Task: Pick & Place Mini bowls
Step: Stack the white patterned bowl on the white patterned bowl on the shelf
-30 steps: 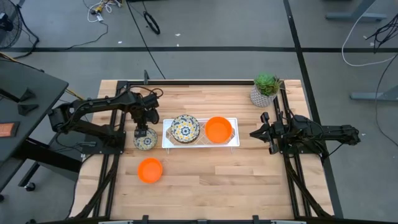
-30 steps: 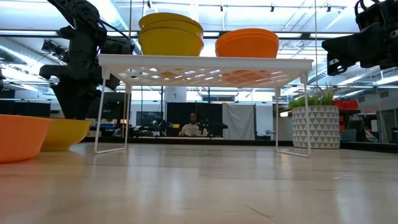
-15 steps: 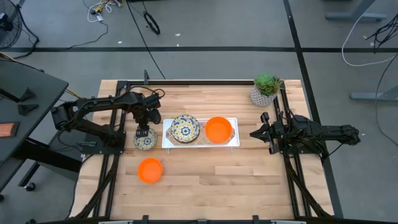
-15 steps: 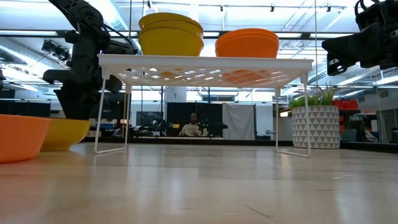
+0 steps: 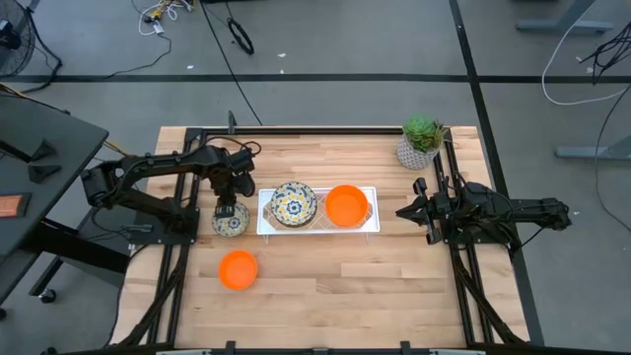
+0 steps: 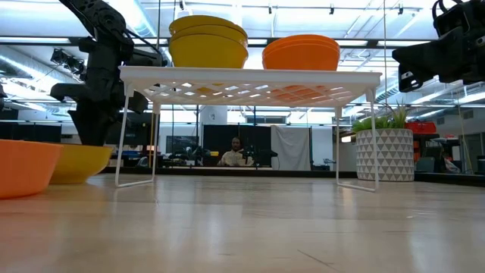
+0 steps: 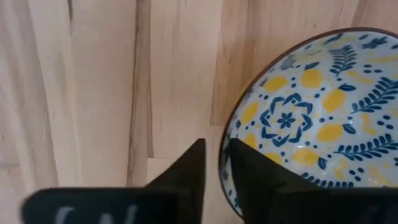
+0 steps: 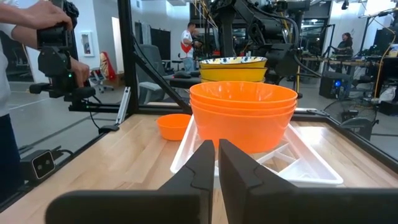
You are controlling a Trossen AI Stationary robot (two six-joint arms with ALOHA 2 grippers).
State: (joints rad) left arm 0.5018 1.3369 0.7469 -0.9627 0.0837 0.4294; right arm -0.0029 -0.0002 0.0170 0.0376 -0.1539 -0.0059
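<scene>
One floral mini bowl point(image 5: 230, 223) sits on the wooden table point(image 5: 325, 286) just beside the left end of the white wire rack point(image 5: 316, 229), and the left gripper point(image 5: 229, 205) is down on it. In the left wrist view the two dark fingers point(image 7: 186, 168) stand close together with the rim of this bowl between them, one finger inside and one outside, so the jaws are pinching the rim or are very near to it. The step in hand is, in my judgement, the grasp of this bowl. On top of the rack there is already a stack of floral bowls point(image 5: 293, 204) and a stack of orange bowls point(image 5: 346, 205), and one more orange mini bowl point(image 5: 238, 269) waits on the table nearer the front edge, on the left side. The right gripper point(image 5: 419, 209) hovers near the right end of the rack, its jaws pressed together and empty. The next move probably calls for a firm hold on the rim, then a straight lift high enough to clear the rack edge, and a short carry over to the floral stack. The bowl may tilt, because it is held by one side only.
</scene>
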